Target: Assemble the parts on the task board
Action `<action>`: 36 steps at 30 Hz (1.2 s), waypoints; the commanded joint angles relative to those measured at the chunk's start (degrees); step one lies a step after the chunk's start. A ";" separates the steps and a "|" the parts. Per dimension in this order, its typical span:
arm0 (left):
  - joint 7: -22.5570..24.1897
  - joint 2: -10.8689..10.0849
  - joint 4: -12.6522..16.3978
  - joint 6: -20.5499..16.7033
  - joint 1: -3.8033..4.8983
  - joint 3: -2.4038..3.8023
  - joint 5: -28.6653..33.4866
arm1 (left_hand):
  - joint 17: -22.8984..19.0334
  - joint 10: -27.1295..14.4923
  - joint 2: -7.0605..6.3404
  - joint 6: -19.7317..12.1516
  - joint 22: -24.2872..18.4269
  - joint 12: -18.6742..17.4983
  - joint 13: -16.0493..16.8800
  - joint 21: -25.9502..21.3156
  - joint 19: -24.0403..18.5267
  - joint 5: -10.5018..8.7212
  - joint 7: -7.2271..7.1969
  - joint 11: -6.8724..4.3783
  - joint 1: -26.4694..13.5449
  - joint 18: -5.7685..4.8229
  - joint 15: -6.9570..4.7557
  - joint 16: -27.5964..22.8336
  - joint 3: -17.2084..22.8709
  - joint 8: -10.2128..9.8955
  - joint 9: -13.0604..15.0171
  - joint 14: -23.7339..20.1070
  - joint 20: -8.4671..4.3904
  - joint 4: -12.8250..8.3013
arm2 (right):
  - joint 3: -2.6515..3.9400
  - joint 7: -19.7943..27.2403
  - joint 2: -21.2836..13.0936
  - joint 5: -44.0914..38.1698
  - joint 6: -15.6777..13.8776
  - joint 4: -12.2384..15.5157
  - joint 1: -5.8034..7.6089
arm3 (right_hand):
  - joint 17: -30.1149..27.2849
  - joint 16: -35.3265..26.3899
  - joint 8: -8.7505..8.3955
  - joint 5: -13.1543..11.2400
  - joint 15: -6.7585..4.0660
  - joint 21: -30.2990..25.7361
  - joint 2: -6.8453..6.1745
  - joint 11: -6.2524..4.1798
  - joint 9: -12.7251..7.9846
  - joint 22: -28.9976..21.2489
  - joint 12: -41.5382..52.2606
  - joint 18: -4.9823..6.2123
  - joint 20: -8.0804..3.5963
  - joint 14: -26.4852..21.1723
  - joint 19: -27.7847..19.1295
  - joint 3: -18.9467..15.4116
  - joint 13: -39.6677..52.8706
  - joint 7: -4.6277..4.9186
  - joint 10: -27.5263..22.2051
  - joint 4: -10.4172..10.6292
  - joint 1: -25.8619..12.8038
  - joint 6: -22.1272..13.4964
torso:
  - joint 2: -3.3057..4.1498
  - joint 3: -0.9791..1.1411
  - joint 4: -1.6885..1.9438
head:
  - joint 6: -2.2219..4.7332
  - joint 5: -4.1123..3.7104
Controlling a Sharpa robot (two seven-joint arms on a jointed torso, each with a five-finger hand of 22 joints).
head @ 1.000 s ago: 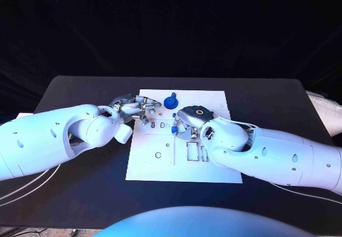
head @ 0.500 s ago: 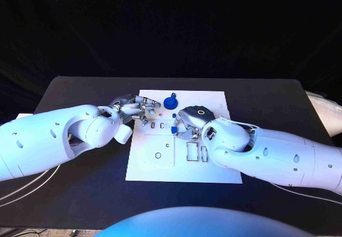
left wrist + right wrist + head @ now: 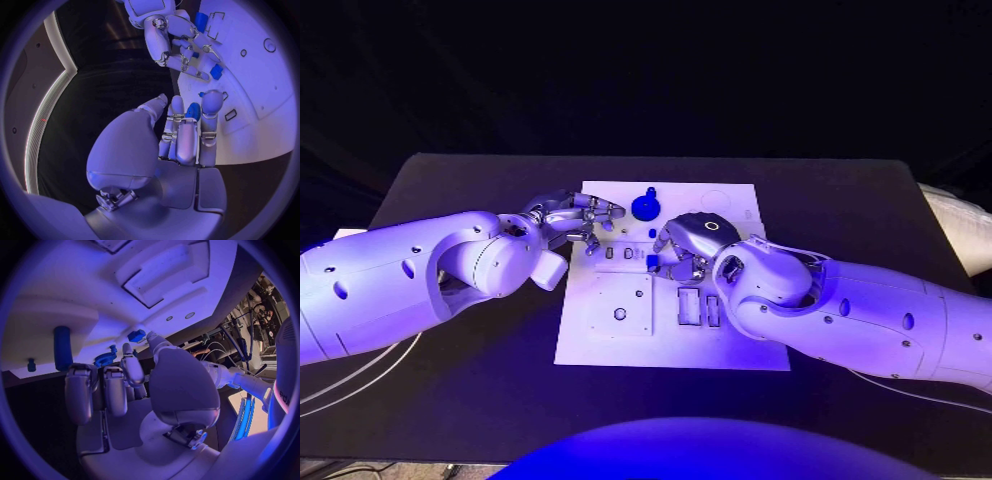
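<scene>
Our left hand [image 3: 574, 218] and right hand [image 3: 679, 245] over the white board [image 3: 625, 345], grips we cannot tell, blue gear [image 3: 646, 207] between.

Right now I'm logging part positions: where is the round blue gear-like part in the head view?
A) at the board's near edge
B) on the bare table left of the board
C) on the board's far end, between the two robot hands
C: the blue gear sits on the task board at its far end, between the left robot hand and the right robot hand.

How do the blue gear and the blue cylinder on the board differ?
The blue gear is a toothed disc; the blue cylinder is a smooth, plain peg. The gear is broad and flat, the cylinder long and narrow. Both are blue parts on the white task board.
</scene>
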 commanded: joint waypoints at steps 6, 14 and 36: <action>0.18 0.09 0.01 0.12 -0.02 0.05 -0.39 | -0.06 -0.36 0.14 0.12 -0.07 0.16 -0.15 -0.31 -0.38 -0.08 0.30 0.06 -0.04 1.04 0.02 0.00 -0.42 -0.35 -0.13 -0.43 0.18 -0.11 | 0.02 1.26 -0.06 1.05 -1.50 -0.08 -0.03 | 11.94 0.13 0.51 -0.87 -0.01 -0.06 2.67 -0.33 0.13 3.88 0.40 -0.58 0.20 5.36 0.86 1.30 1.01 -0.30 0.27 -0.05 2.26 1.04 | 0.01 -0.02 0.11 | -0.08 0.00; -0.05 0.13 0.00 0.10 -0.02 0.05 -0.66 | -0.12 -0.40 0.26 0.22 -0.08 0.18 -0.29 -0.35 -0.37 -0.06 0.31 0.06 0.24 1.04 0.03 -0.01 -0.41 -0.42 -0.31 -0.45 0.19 -0.24 | 0.02 1.31 0.50 0.94 -0.11 -0.52 -0.02 | 12.07 0.22 0.52 -3.47 -0.17 -0.04 3.84 -0.51 0.09 3.96 0.14 -0.60 0.02 5.39 0.87 4.23 0.90 -0.38 0.06 -3.57 7.33 1.73 | 0.02 -0.08 0.08 | -0.22 0.17; -0.20 0.05 0.01 -0.12 -0.02 0.05 -0.87 | -0.15 -0.43 0.34 0.31 -0.08 0.20 -0.43 -0.37 -0.35 -0.08 0.35 0.10 0.38 1.04 0.04 0.01 -0.48 -0.50 -0.50 -0.46 0.19 -0.28 | 0.03 1.49 0.89 0.73 1.85 -1.42 -0.02 | 12.13 0.26 0.35 -5.10 -0.06 -0.08 2.14 -0.37 0.02 3.92 -0.12 -0.59 0.08 5.40 0.82 4.15 0.75 -0.21 -0.04 -5.06 7.80 1.85 | 0.00 -0.04 0.05 | -0.38 0.20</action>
